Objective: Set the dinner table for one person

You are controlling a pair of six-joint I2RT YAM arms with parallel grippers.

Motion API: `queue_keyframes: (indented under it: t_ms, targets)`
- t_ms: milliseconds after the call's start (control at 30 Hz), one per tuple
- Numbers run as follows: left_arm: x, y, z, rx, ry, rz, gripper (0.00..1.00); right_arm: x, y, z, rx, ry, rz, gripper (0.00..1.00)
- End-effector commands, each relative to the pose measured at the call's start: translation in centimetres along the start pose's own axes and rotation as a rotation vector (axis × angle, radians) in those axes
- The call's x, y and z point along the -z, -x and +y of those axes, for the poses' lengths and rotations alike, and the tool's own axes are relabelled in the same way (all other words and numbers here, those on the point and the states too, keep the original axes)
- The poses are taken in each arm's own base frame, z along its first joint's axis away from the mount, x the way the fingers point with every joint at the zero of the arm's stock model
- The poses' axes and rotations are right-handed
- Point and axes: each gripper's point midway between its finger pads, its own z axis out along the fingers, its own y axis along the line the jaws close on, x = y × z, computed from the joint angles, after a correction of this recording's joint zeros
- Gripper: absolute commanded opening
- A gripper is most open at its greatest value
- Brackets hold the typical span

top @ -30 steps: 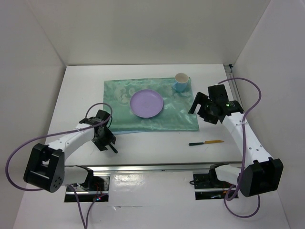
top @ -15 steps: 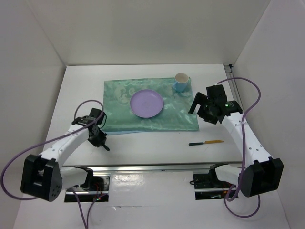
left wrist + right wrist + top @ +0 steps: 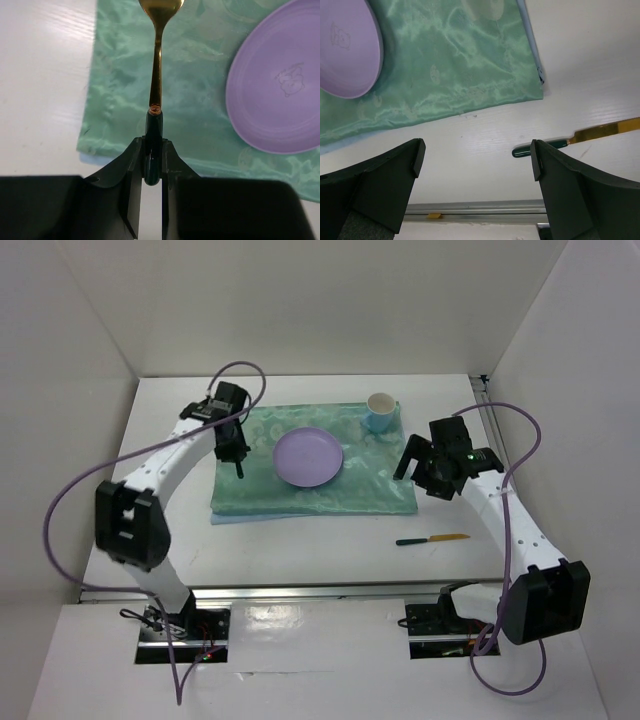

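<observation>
A white dinner table [image 3: 300,550] is seen from above, filling the view, with a green patterned cloth [image 3: 340,490] spread across its far middle. A purple plate [image 3: 309,456] is centred on the cloth, and a blue cup [image 3: 380,410] is set at the cloth's far right corner. The dark green handle of a gold utensil [image 3: 157,75] is clamped by the left gripper [image 3: 152,165] above the cloth, just left of the plate. The right gripper [image 3: 477,160] is held wide open and empty near the cloth's right edge. A green-handled knife [image 3: 432,539] is laid on bare table, nearer.
</observation>
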Motion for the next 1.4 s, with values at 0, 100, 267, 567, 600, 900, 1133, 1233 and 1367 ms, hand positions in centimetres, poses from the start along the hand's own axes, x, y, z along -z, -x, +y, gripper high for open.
queue_keyframes:
  t_ms: [0,100,267,567,600,900,1133,1233,1367]
  targets:
    - [-2.5,-0.9,-1.2,-0.153,0.000,0.121,0.00,0.1,0.4,-0.1,-0.003,-0.021,-0.023,1.00]
    - [-5.9,-1.4,-1.8,-0.179,0.019,0.199,0.00,0.3,0.7,-0.3,-0.013,-0.030,-0.042,1.00]
    - [-8.7,-2.7,-2.2,-0.210,0.018,0.252,0.00,0.2,0.2,-0.6,-0.012,-0.041,-0.027,1.00]
    - [-11.7,-3.5,-2.9,-0.226,0.019,0.291,0.00,-1.4,-2.6,-4.1,-0.072,-0.217,0.064,1.00]
    - [-11.9,-3.3,-3.1,-0.226,0.019,0.289,0.00,-1.3,-3.3,-4.7,-0.097,-0.251,0.083,1.00]
    - [-12.7,-3.4,-3.1,-0.210,0.036,0.293,0.02,-0.3,-6.5,-5.6,-0.334,-0.271,0.134,0.98]
    - [-9.6,-1.3,-3.4,-0.189,0.026,0.212,0.51,-1.7,-10.9,-6.1,-0.519,-0.307,0.220,0.88]
    - [-6.5,0.5,-3.7,-0.187,-0.002,0.165,0.74,-2.1,-11.2,-6.7,-0.557,-0.337,0.205,0.88]
    - [-2.4,2.7,-3.5,-0.152,-0.034,0.063,0.76,-3.6,-10.3,-6.5,-0.566,-0.325,0.166,0.82]
